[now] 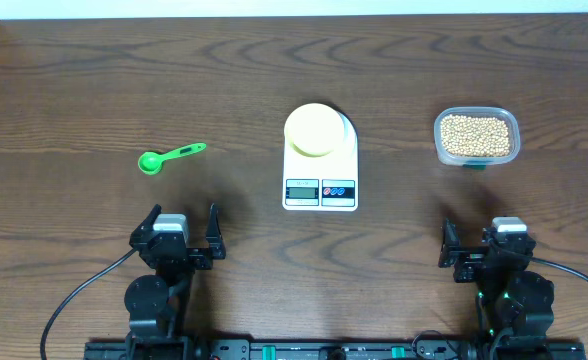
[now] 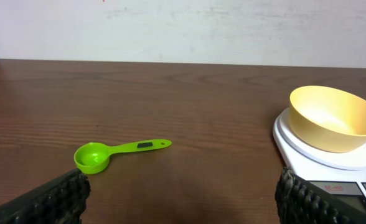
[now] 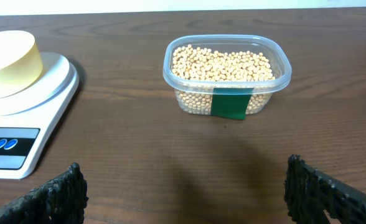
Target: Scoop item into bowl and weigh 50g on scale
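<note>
Tabletop (image 1: 94,80) of dark wood, seen from above, with two robot arms at its near edge. A flat white kitchen scale (image 1: 320,172) sits in the middle. Its small grey display (image 1: 302,189) and its red and blue buttons (image 1: 338,189) face the arms. A small round pale yellow bowl (image 1: 313,129) stands upright on the weighing plate of the scale, and the left wrist camera shows it has nothing inside.

To the right of the scale, well apart from it, a clear plastic tub (image 3: 284,73) with a green label (image 3: 231,102) on its near side holds many small round tan beans (image 1: 474,135), filling it close to the rim. To the left of the scale, also well apart, a bright green measuring spoon (image 1: 169,156) lies flat on the wood, its cup toward the left and its handle pointing toward the scale.

The left gripper (image 1: 183,222) hangs near the table edge, short of the spoon, with its jaws spread wide and nothing between them. The right gripper (image 1: 484,240) hangs short of the tub, its jaws likewise wide apart and holding nothing.
</note>
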